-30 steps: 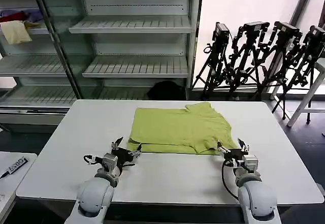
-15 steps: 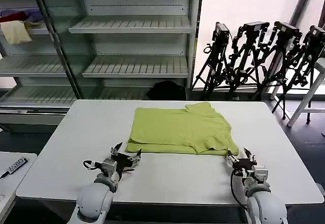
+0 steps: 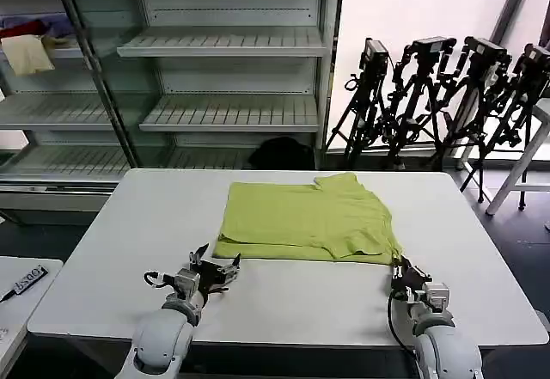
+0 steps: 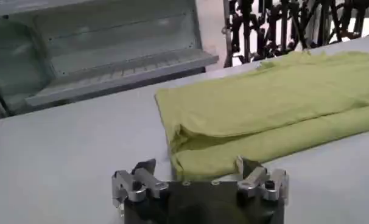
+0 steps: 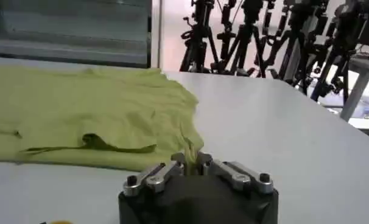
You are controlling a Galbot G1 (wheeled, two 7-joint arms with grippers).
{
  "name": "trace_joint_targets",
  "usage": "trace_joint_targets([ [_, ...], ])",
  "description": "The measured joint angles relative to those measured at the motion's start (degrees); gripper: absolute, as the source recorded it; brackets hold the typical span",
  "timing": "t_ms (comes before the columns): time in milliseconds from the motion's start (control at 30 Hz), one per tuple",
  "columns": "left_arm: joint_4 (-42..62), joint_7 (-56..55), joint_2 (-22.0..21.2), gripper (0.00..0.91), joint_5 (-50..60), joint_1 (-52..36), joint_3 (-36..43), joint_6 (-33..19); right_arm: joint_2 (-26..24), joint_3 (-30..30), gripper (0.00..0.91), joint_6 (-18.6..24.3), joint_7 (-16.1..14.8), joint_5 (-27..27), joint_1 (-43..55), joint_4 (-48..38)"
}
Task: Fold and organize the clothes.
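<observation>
Head view, table: a white table (image 3: 103, 250) stands before me, with the lime T-shirt (image 3: 305, 220) lying folded flat on its far middle part.
T-shirt shape: folded into a rough rectangle, a doubled edge along the near side, a sleeve and collar bump at the far right corner.
Left gripper: the left gripper (image 3: 213, 270) rests low over the table near the front edge, its fingers spread apart and holding nothing.
T-shirt from the left gripper: the near left corner of the shirt lies just beyond the fingertips and a touch to the right; I cannot tell whether a fingertip touches the hem.
Left wrist view: the left gripper (image 4: 196, 172) shows both fingers wide apart, with the folded hem of the T-shirt (image 4: 276, 109) straight ahead between them, very close.
Right gripper: the right gripper (image 3: 402, 273) sits at the front right of the table, its fingers drawn together.
T-shirt from the right gripper: the near right corner lies right at the fingertips.
Right wrist view: the right gripper (image 5: 191, 159) has its two tips pressed together, and the T-shirt (image 5: 81, 112) corner comes right up to them; whether cloth is pinched between them I cannot tell.
Behind: grey shelves (image 3: 228, 44) and a row of black tripods (image 3: 447, 95) stand past the table.
</observation>
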Motion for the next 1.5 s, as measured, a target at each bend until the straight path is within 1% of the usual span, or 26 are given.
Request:
trace_joint_targets([
  [567,0.0,0.5,0.5,0.0,-3.8,0.9,-1.4,0.4,-0.3,-0.1,0.0,-0.3,-0.9,-0.2,-0.8,1.8],
  [900,-1.9,0.6,1.3,0.0,-3.8,2.6,-2.3,0.3,-1.1,-0.8,0.0,-1.9,-1.4,1.9,-3.7,4.8],
  [1133,-6.9,1.6,2.3,0.0,-4.5,7.0,-5.0,0.9,-1.1,-1.9,0.0,-2.8,-0.9,3.6,-8.5,9.7],
  [1500,-15.8,1.7,3.2,0.0,-7.8,18.2,-12.8,-0.2,-0.2,-4.7,0.0,-3.5,0.0,2.5,-15.3,17.0],
])
